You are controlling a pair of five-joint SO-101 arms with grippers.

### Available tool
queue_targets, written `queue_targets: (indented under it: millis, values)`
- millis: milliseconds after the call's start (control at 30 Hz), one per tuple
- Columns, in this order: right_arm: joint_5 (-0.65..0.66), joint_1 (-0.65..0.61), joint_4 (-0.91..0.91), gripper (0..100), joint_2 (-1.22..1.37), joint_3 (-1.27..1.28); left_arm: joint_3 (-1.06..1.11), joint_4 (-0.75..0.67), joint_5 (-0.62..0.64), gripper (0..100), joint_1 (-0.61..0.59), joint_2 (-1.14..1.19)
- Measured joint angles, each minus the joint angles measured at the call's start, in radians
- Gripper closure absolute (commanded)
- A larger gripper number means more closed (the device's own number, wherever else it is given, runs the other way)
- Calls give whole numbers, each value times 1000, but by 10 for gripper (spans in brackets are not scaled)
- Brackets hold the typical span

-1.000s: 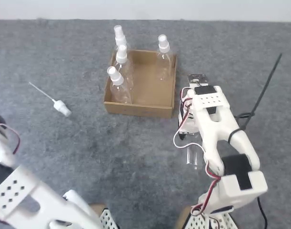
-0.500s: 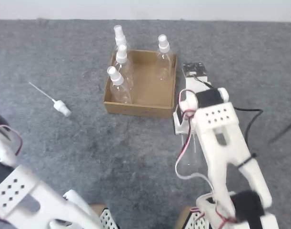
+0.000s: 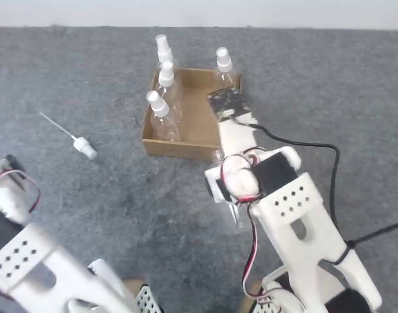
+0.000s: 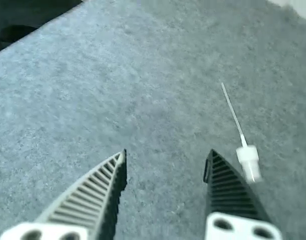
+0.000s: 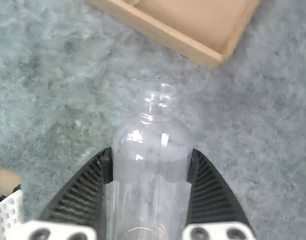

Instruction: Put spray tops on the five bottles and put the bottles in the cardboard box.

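Observation:
A clear bottle [image 5: 151, 127] with no spray top lies between the fingers of my right gripper [image 5: 150, 156], which is shut on its body; its open neck points at the cardboard box [image 5: 195, 27]. In the high view the right arm [image 3: 251, 176] hangs over the box's near right corner. The box [image 3: 202, 127] holds four capped bottles [image 3: 161, 112]. A loose spray top [image 3: 85, 147] with its long tube lies on the carpet to the left. My left gripper [image 4: 165, 167] is open above the carpet, beside that spray top [image 4: 248, 161].
Grey carpet [image 3: 88, 72] covers the whole table. The left arm's white forearm [image 3: 29, 267] fills the near left corner. A black cable [image 3: 316, 147] trails from the right arm toward the right edge.
My right arm has swung left with the bottle, from beside the box's right wall to over its near right corner. The left arm has hardly moved.

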Motion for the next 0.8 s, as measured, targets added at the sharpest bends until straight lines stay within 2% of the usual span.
queue_targets:
  millis: [267, 500, 800]
  values:
    - [0, -3, -9, 979, 0, 5, 29, 0, -51, 765, 98, 0]
    - [0, -6, -121, 979, -3, 160, 29, 0, -54, 765, 178, 31]
    - [0, 20, -258, 979, -3, 275, -193, 71, -54, 761, 189, 445]
